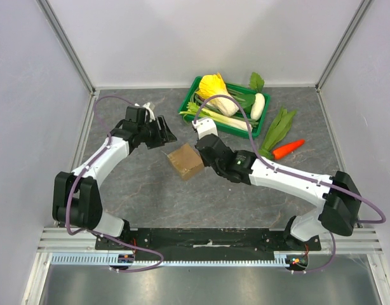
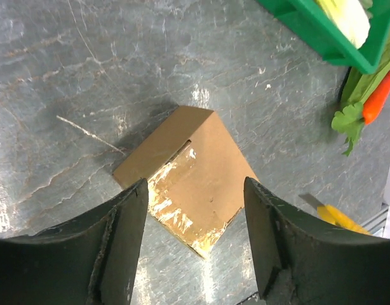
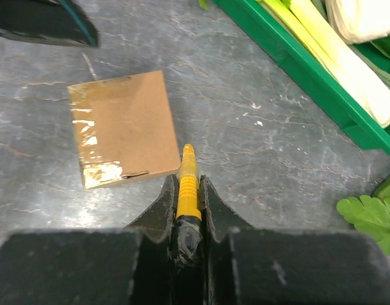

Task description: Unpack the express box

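Observation:
The express box (image 1: 185,161) is a small brown cardboard box sealed with clear tape. It lies closed on the grey table, and also shows in the left wrist view (image 2: 187,170) and the right wrist view (image 3: 122,128). My left gripper (image 1: 164,132) is open and empty, hovering just above and left of the box; its fingers (image 2: 122,241) frame the box's near corner. My right gripper (image 1: 202,154) is shut on a yellow utility knife (image 3: 187,180), whose tip sits by the box's right edge.
A green crate (image 1: 203,114) of vegetables stands at the back right, also visible in the right wrist view (image 3: 290,60). Leafy greens (image 1: 277,130) and a carrot (image 1: 288,149) lie on the table to its right.

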Controlling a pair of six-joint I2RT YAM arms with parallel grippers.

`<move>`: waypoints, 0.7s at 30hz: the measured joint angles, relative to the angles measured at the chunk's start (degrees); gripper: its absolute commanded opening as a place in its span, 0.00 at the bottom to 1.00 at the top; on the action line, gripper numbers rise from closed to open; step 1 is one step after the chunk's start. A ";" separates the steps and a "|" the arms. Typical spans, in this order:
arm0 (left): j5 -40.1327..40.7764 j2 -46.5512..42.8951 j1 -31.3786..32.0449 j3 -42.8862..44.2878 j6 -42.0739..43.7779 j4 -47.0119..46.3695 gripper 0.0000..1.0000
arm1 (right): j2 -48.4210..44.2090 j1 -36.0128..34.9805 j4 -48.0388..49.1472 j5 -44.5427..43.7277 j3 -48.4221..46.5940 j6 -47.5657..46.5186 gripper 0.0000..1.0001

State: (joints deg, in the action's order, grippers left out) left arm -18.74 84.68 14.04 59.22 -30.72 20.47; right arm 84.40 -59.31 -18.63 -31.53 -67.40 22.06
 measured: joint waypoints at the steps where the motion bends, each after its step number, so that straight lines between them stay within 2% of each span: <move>1: 0.42 -0.31 -0.07 0.42 0.26 0.00 0.68 | 0.07 0.76 0.00 0.04 0.35 0.00 0.00; 7: 3.48 -0.83 -0.09 -0.52 0.31 0.55 0.68 | 5.33 6.67 1.99 3.65 0.79 -0.26 0.00; 10: 5.46 -2.62 -0.09 -4.07 -0.87 0.70 0.62 | 10.25 8.57 2.29 5.53 0.33 -0.94 0.00; 15: 10.88 -5.99 -0.09 -10.43 -5.11 3.43 0.50 | 15.02 8.59 1.73 10.49 -0.92 -1.53 0.00; 21: 10.67 -4.68 -0.15 -14.14 -6.67 2.80 0.49 | 14.38 7.10 0.87 13.79 -0.92 -1.68 0.00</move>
State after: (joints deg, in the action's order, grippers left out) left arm -8.08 80.01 13.89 45.08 -37.39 23.27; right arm 98.78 -52.21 -17.76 -17.74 -68.31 20.38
